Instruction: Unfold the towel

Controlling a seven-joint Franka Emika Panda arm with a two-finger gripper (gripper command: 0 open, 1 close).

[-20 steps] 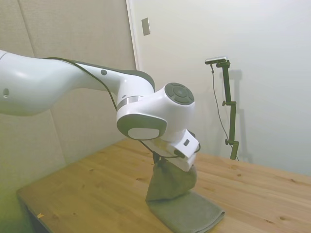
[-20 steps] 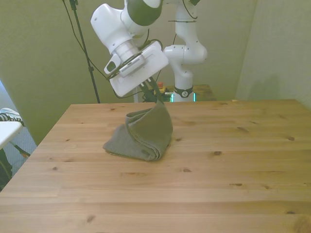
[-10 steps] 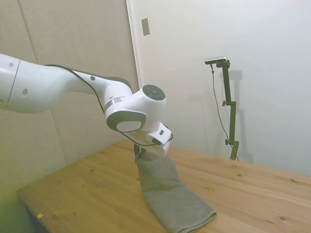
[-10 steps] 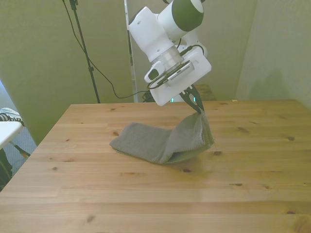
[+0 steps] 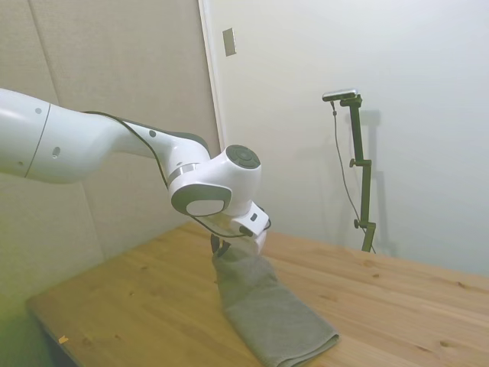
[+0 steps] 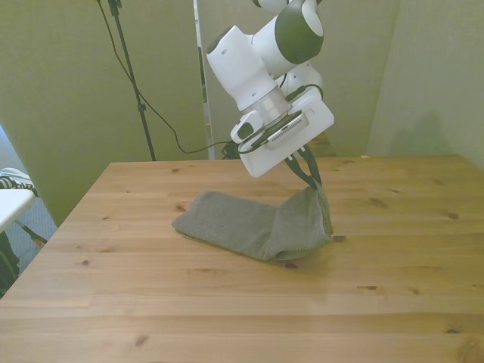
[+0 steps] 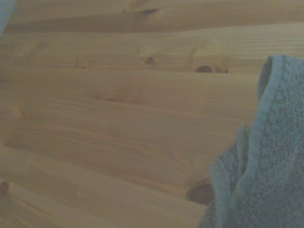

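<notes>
The grey-green towel [image 6: 249, 223] lies stretched across the wooden table [image 6: 227, 302], mostly flat toward the front view's left. Its end toward the front view's right is lifted into a small peak. My gripper [image 6: 315, 181] is shut on that raised corner, well above the tabletop. In the side view the towel [image 5: 275, 317] slopes down from the gripper [image 5: 220, 248] toward the near table edge. The wrist view shows the towel's hemmed edge [image 7: 266, 156] hanging close over the wood planks.
Bare planks of the table [image 5: 397, 298] extend on every side of the towel. A white object [image 6: 11, 204] sits beyond the table edge at the front view's left. A cable hangs along the wall behind the table.
The gripper carried the towel corner toward the front view's right, opening the folded bundle into a long strip, then sank slightly so the raised end hangs lower.
</notes>
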